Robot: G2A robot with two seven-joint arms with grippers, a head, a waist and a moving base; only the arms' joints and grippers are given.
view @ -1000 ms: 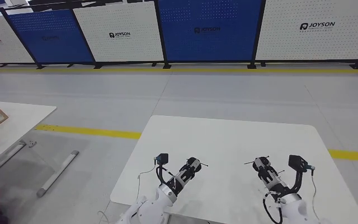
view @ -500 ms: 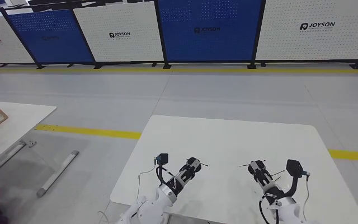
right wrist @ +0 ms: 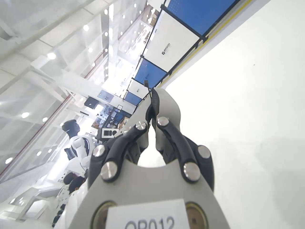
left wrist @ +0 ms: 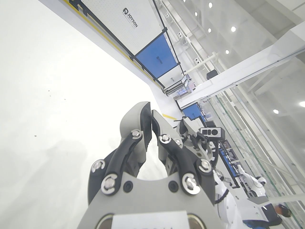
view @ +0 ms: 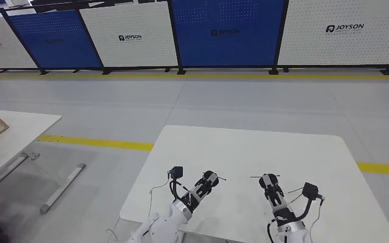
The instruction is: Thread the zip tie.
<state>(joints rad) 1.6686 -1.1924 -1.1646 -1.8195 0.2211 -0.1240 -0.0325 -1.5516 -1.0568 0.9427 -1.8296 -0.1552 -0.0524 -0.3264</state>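
Within right gripper (right wrist: 153, 94), black zip tie (right wrist: 148, 87)

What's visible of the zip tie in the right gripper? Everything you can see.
The zip tie is a thin black plastic-looking strip pinched between the shut fingertips of the right gripper. A short length sticks out past the tips and ends in a small blocky head; the rest runs between the fingers and sticks out on the other side. It is held over the white table, with nothing else seen touching it.
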